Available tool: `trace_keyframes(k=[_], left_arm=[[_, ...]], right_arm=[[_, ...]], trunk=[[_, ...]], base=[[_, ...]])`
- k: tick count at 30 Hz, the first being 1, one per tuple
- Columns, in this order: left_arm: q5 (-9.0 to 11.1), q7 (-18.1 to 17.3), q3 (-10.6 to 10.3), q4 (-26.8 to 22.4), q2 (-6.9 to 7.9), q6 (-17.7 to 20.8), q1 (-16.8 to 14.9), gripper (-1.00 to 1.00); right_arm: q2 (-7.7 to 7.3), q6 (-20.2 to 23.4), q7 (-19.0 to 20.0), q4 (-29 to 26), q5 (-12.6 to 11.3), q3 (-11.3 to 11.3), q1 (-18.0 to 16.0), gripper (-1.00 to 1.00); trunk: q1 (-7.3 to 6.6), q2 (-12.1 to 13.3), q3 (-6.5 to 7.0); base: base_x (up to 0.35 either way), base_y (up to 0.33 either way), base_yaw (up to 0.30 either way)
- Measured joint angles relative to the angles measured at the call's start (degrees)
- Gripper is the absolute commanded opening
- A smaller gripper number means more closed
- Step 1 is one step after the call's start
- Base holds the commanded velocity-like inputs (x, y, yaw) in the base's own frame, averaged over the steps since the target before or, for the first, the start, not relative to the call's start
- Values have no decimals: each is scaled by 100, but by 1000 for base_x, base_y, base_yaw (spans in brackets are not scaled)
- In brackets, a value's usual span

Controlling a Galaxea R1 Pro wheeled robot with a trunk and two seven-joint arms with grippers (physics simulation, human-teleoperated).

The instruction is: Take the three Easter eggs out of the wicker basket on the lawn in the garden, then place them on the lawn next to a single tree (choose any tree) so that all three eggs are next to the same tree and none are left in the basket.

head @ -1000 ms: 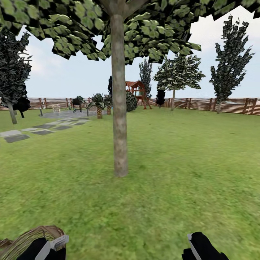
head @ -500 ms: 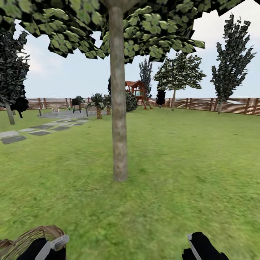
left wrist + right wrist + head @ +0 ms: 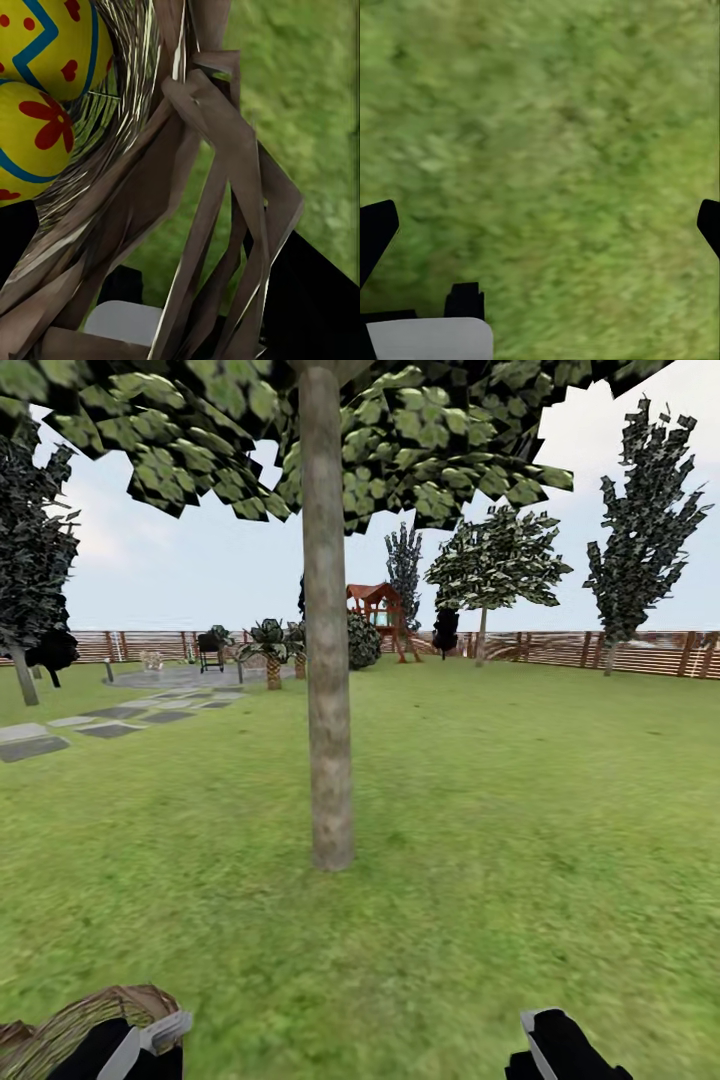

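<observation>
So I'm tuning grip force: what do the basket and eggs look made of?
The wicker basket looks like woven brown wicker, matte: flat interlaced strips at the rim. The Easter eggs look hard, smooth and glossy, painted yellow with red and blue marks; the actual material is unclear.

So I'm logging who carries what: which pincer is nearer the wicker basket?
Left. The left pincer is right at the wicker basket, its rim handle up close in the wrist view. The right pincer hangs apart over bare lawn.

Slatted wooden fence (image 3: pixel 600 650) bounding the yard, with grey paving slabs (image 3: pixel 110 728), a red playhouse (image 3: pixel 378 610) (far side) and pale overcast sky.
</observation>
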Motion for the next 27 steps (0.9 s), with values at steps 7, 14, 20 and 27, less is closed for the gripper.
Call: trace_keyframes(k=[7,14,20,27], left_arm=[[7,0,1,0,-33,-3,0,-100],[7,-1,1,0,-35,-3,0,-100],[10,-1,1,0,-35,-3,0,-100],[11,-1,1,0,-35,-4,0,-100]], right_arm=[[7,-3,4,0,-41,0,0,100],[7,-4,4,0,-52,-26,0,100],[15,-9,4,1,-49,-18,0,100],[22,-9,4,9,-44,-10,0,100]], trunk=[[0,0,0],[0,0,0],[0,0,0],[0,0,0]], base=[[341,0,0],[341,0,0],[341,0,0],[341,0,0]])
